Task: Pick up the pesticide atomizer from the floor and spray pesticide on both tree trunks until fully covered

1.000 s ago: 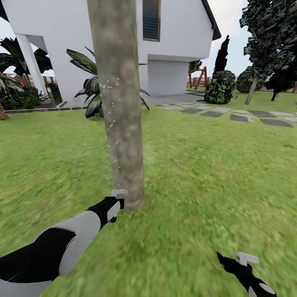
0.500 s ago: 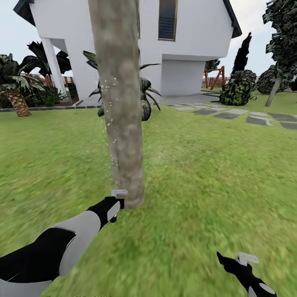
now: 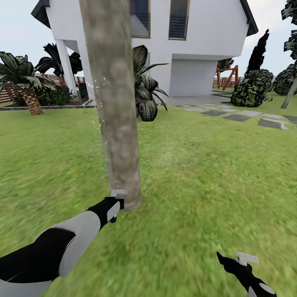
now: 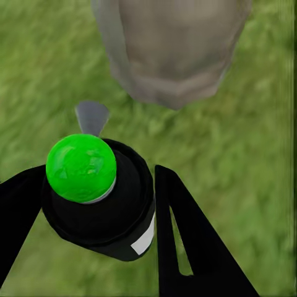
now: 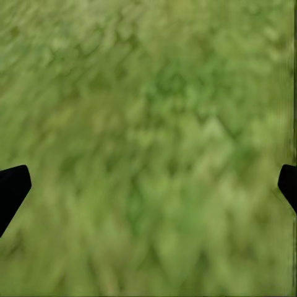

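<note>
From the head camera the tree trunk (image 3: 115, 107) runs out of the top of the picture, so I can't see its crown. Its foot meets the grass (image 3: 198, 173) just beside my left gripper (image 3: 118, 194). Tiny pale droplets fleck the air along the trunk's left edge; they are faint and hard to count. The sprayer itself is barely readable in the head view, just a pale bit at the tip of the left arm.

The left wrist camera is clearer: the sprayer (image 4: 99, 198), a black body with a bright green cap, sits clamped between the two black fingers (image 4: 185, 235), with a small grey nozzle poking out toward the trunk's base (image 4: 173, 49), close but not touching.

My left arm reaches forward and low, forearm angled up toward the trunk. The right arm hangs low at the lower right, cut off by the frame edge, its gripper (image 3: 241, 262) over bare grass. In the right wrist view only the two fingertips (image 5: 12, 189) peek in at opposite edges, spread wide with nothing between them.

Behind stand a white house (image 3: 198, 45), a broad-leaved plant (image 3: 144, 90) partly hidden by the trunk, and stepping stones (image 3: 247, 115).
</note>
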